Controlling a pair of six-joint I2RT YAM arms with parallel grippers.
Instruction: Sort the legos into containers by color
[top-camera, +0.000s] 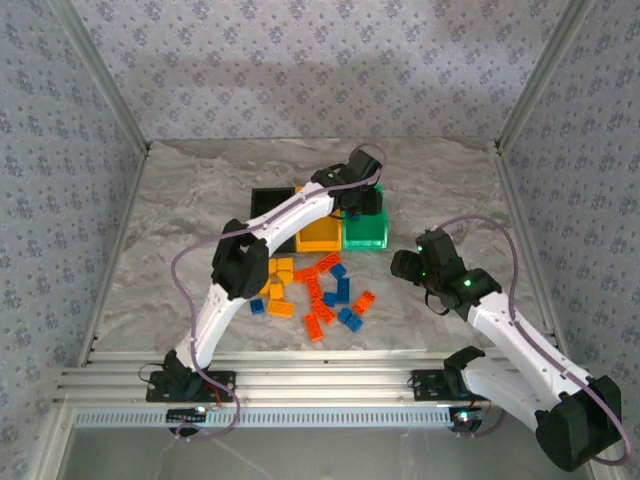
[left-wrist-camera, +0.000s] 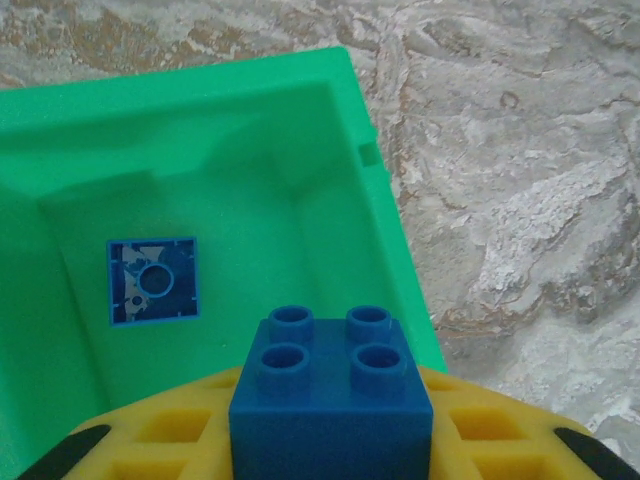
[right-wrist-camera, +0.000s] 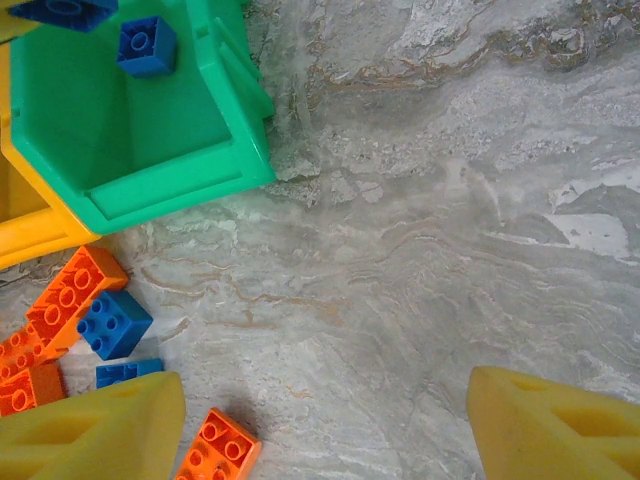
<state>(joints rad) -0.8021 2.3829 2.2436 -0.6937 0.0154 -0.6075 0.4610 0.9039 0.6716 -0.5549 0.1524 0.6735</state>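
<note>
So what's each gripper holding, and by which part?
Left gripper pinches a blue brick by its sides, over the green bin; right gripper holds nothing.

the left arm (top-camera: 290, 215) lies across the black bin (top-camera: 268, 200) and yellow bin (top-camera: 318, 238), barring them from above; bare bench (top-camera: 445, 185) lies open right of the green bin (top-camera: 365, 238).

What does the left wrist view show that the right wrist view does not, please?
Left wrist view: the left gripper closed on a blue four-stud plastic brick above the green rectangular plastic bin. Right wrist view: the right gripper, open and empty; loose red-orange and blue plastic bricks lying outside the bins; a corner of the orange-yellow plastic bin. Shared: the marbled tabletop, the green bin and a second blue brick lying inside it.
</note>
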